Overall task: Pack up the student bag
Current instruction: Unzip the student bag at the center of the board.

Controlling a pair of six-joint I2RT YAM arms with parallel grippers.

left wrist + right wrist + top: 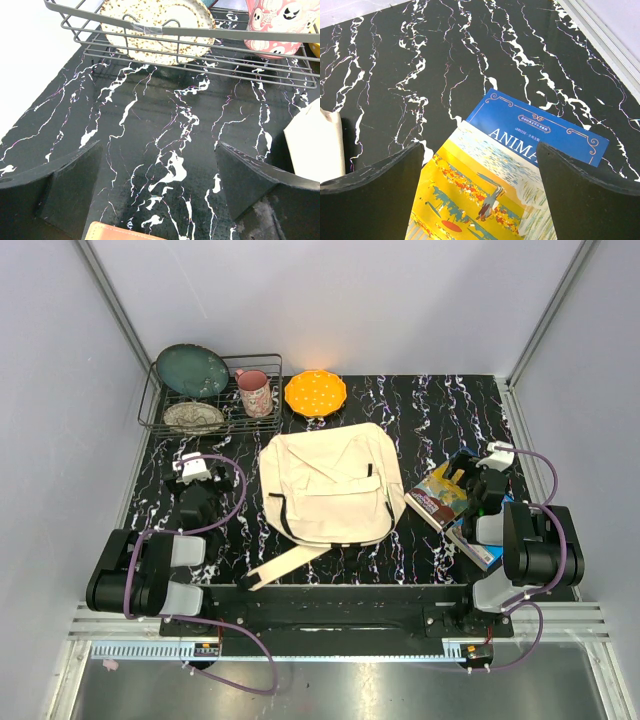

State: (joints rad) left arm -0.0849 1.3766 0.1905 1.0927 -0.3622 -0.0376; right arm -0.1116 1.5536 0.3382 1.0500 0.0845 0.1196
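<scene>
student bag lying between left fingers and right fingers, both spread, empty

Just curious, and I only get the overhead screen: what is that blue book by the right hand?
Observer: The right wrist camera shows the blue book has white letters reading ANIMA; the rest is hidden.
Visitor: Is the hand gripping it?
Observer: No. From that camera the right hand is open, with its fingers wide apart and nothing between them.
Visitor: And the mug in the rack?
Observer: The left wrist camera shows the pink mug has white cartoon faces with black eyes.
</scene>
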